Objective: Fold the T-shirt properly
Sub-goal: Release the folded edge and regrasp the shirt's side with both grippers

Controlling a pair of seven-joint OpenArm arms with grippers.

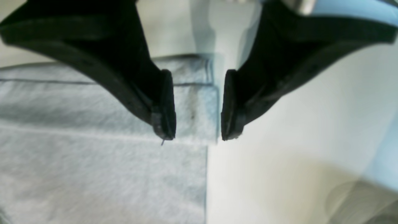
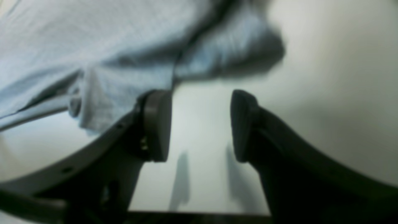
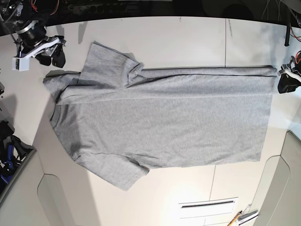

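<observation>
The grey T-shirt (image 3: 164, 122) lies spread on the white table (image 3: 188, 37), plain side up, neck to the left and hem to the right. Its far long edge is folded inward as a narrow strip. My left gripper (image 3: 286, 82) hovers at the hem's far right corner. In the left wrist view it (image 1: 197, 137) stands open above the folded corner of the T-shirt (image 1: 93, 171), holding nothing. My right gripper (image 3: 51, 56) sits beyond the far left sleeve. In its wrist view it (image 2: 200, 99) is open over bare table, with rumpled T-shirt cloth (image 2: 93, 40) just beyond the fingertips.
The table's dark back edge carries cables (image 3: 94, 7). A slotted panel (image 3: 207, 205) and a small tool (image 3: 240, 217) lie near the front right. Dark and blue gear (image 3: 7, 150) stands at the left edge. Curved table seams run along the front corners.
</observation>
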